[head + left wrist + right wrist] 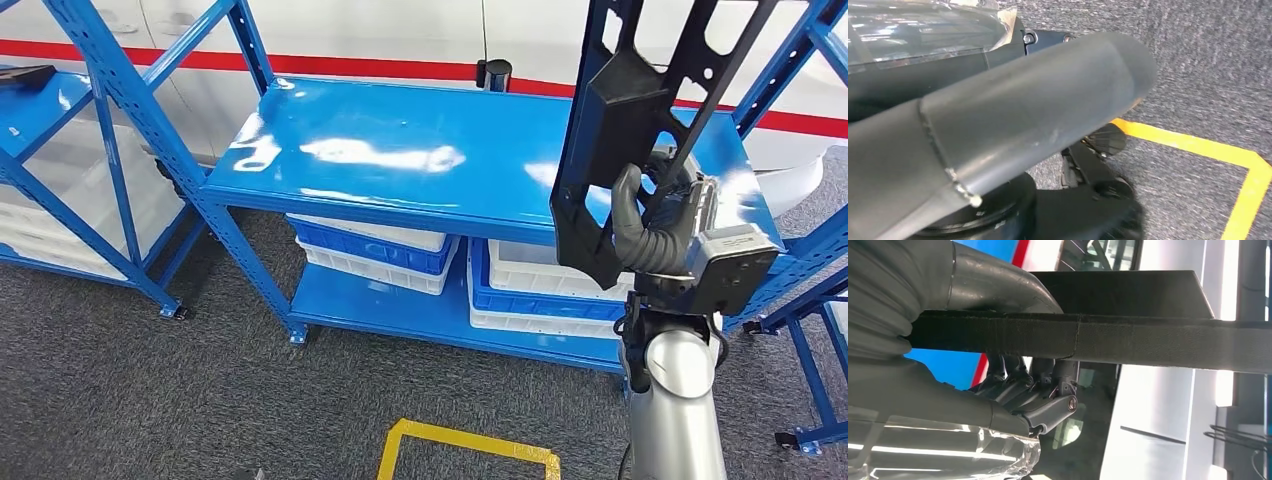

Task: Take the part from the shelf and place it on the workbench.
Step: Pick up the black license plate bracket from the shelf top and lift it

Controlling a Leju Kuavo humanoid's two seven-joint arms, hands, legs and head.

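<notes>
The black part (640, 130) runs off the top edge in the head view, so its upper end is cut off. It covers part of the right hand (655, 225) and a chunk of the blue shelf (400, 150) behind. Left hand (998, 125) is too close to read the fingers.

A blue metal shelving unit (420, 150) stands on grey carpet (120, 390), its glossy top shelf catching white glare from overhead light. On its lower shelf sit stacked blue and white plastic bins (375, 250). Behind the unit stands a white vehicle with a red stripe (350, 66). In front of it, yellow tape (470, 445) marks a square on the carpet. Another blue rack (60, 150) stands to its left.
</notes>
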